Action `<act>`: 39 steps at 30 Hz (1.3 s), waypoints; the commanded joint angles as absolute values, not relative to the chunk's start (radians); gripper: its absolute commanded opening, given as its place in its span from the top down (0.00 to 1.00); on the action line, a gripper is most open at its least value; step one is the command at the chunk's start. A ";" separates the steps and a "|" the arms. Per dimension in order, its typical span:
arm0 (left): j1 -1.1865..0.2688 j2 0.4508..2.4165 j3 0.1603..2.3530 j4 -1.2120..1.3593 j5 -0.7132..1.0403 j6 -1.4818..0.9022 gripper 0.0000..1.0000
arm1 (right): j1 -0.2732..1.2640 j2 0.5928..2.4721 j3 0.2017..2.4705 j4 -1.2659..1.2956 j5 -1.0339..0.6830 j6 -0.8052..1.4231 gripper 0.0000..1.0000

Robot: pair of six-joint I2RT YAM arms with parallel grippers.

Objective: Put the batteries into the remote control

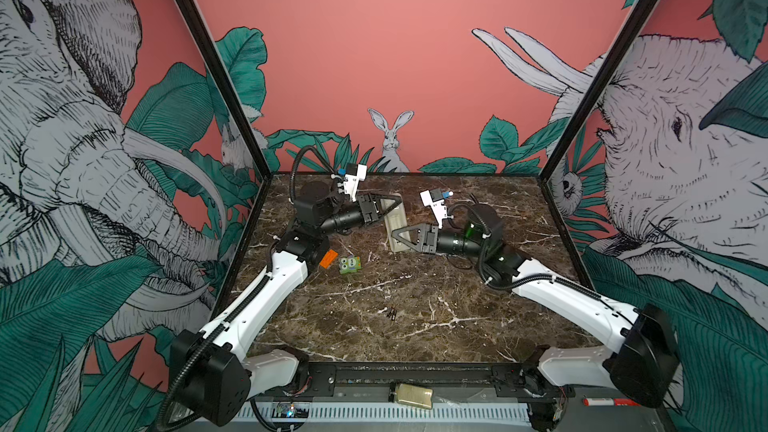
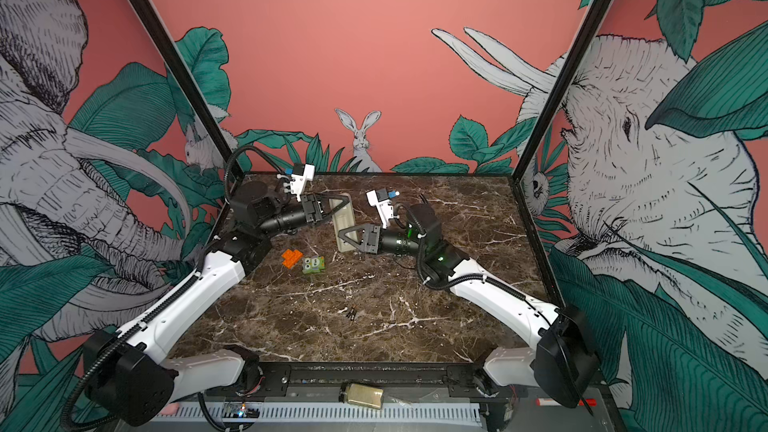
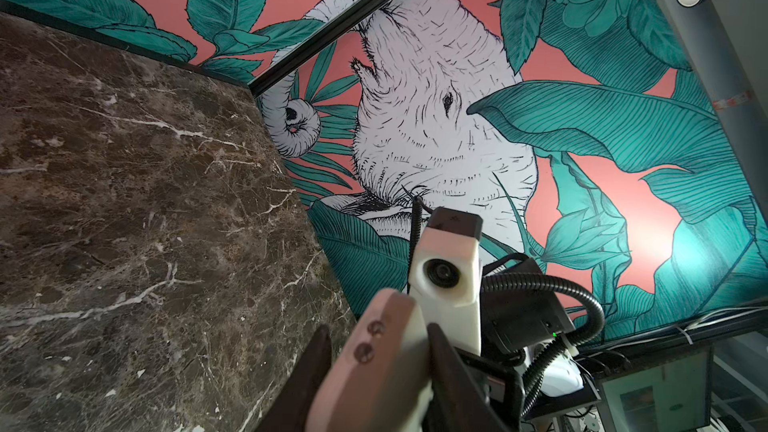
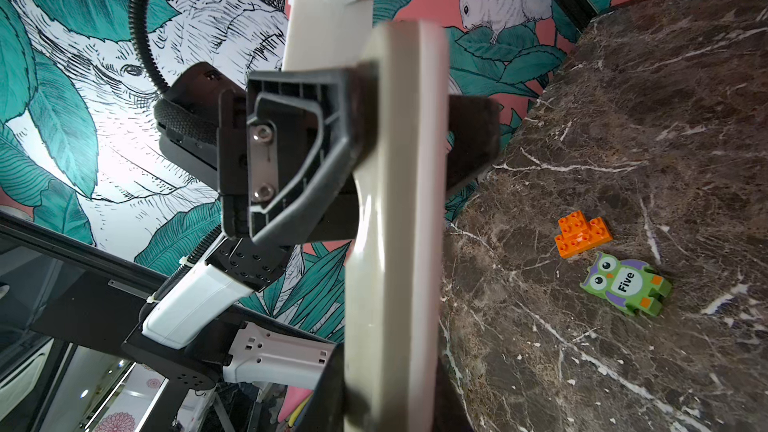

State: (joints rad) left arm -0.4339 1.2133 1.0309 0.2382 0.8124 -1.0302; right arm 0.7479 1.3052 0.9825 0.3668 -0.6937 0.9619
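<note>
The remote control is held over the back middle of the marble table, grey-beige back towards the top views. My left gripper is shut on its far end. In the left wrist view both fingers press the remote control's sides at my left gripper. My right gripper is shut on the near end, seen edge-on as the remote control in the right wrist view. The batteries lie together on the table nearer the front, apart from both grippers.
An orange brick and a green owl block lie left of centre by the left arm. A jar and a red marker lie below the table's front rail.
</note>
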 commanded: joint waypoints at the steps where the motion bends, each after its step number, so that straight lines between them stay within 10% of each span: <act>1: -0.439 1.190 1.039 0.267 0.827 -1.060 0.82 | 0.750 1.308 0.976 0.418 -0.686 0.952 1.00; 5: -0.439 1.196 1.041 0.269 0.827 -1.062 0.99 | 0.750 1.307 0.976 0.417 -0.683 0.952 0.82; 9: -0.439 1.205 1.045 0.267 0.825 -1.062 1.00 | 0.749 1.297 0.978 0.397 -0.663 0.936 0.51; 15: -0.439 1.217 1.049 0.257 0.822 -1.062 1.00 | 0.748 1.280 0.994 0.323 -0.645 0.895 0.31; 39: -0.439 1.249 0.996 0.109 0.900 -1.076 1.00 | 0.749 1.166 1.342 -0.590 -0.385 0.269 0.29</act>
